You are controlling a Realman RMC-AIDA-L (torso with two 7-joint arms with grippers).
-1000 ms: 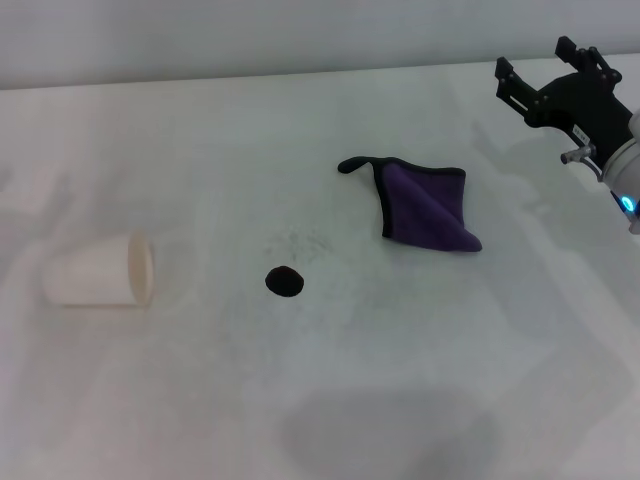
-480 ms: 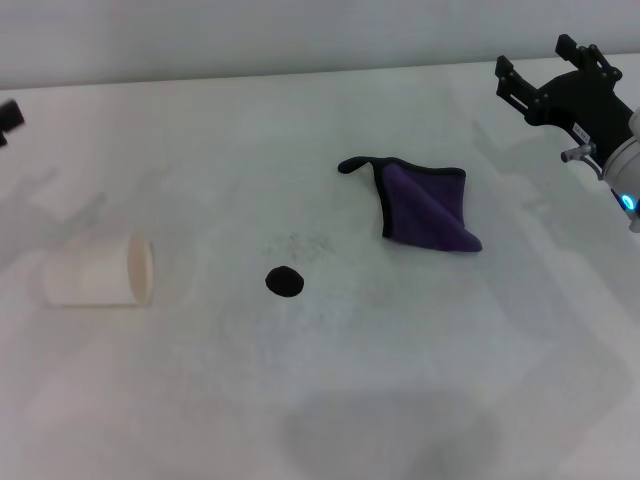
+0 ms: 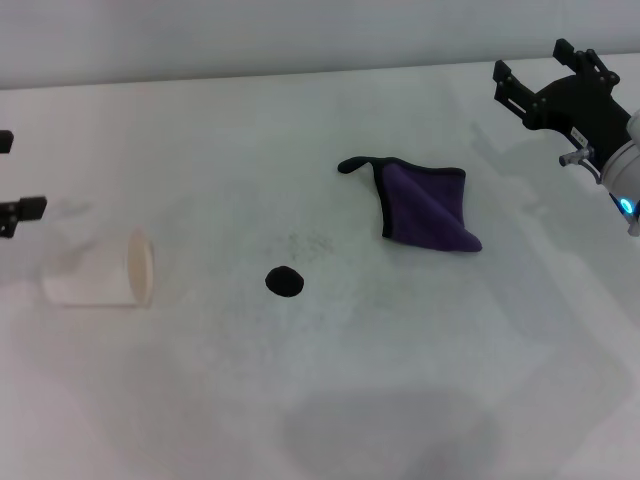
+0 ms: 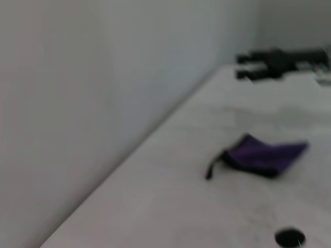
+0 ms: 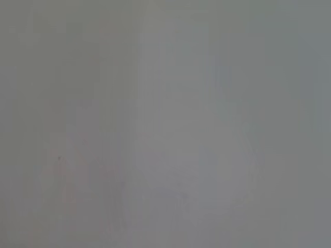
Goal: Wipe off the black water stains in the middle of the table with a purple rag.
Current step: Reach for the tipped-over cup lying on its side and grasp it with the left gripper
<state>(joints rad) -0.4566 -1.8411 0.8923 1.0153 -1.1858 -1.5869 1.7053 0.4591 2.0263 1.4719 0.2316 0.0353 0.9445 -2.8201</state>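
The purple rag [image 3: 425, 205] lies folded on the white table [image 3: 330, 380], right of centre, its black corner pointing left. The black water stain [image 3: 284, 281] is a small blot left of and nearer than the rag. My right gripper [image 3: 533, 62] is open and empty in the air at the far right, beyond the rag. My left gripper [image 3: 13, 175] is open at the left edge, above the cup; only its fingertips [image 3: 27, 208] show. The left wrist view shows the rag [image 4: 264, 155], the stain [image 4: 289, 237] and the right gripper [image 4: 279, 62] farther off. The right wrist view shows only blank grey.
A white paper cup [image 3: 100, 270] lies on its side at the left, mouth toward the stain. A faint grey speckled smudge [image 3: 300, 243] sits just beyond the stain. The table's far edge meets a grey wall [image 3: 300, 35].
My left gripper has come into view at the left edge and moved in above the cup. The right gripper, rag, stain and cup have not moved.
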